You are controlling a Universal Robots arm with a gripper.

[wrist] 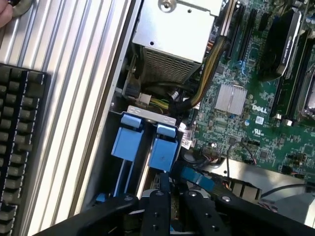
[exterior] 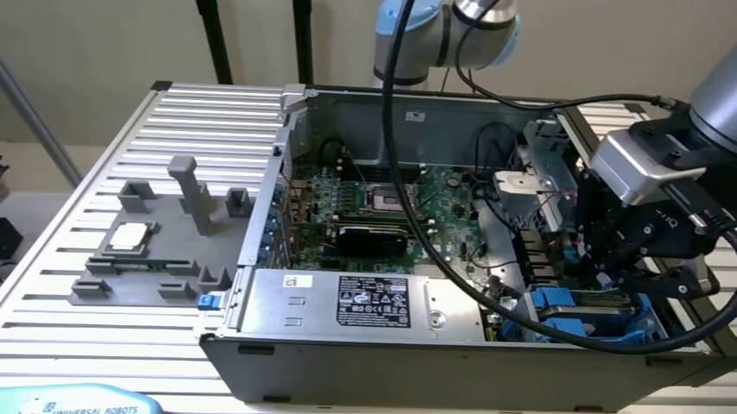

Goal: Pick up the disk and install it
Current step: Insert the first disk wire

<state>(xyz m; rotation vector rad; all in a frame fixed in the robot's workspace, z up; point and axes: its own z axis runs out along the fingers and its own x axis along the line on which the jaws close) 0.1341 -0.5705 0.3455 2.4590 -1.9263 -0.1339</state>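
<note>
Gripper: the gripper (wrist: 173, 183) hangs directly over the drive bay (wrist: 147, 112) — whether it is clamped or let go, I cannot tell.
Disk: the disk (wrist: 165, 150) stands on edge in the bay, at the near corner of the computer case (exterior: 403, 366) on the exterior view's right, just beside a second blue carrier (wrist: 128, 140).
Progress: late, by my judgement — the disk is off the table (exterior: 47, 341) and in a slot, though full seating is unconfirmed.

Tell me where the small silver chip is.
Exterior view's left: the silver chip sits on the grey fixture on the slatted table, outside the open computer case.
</note>
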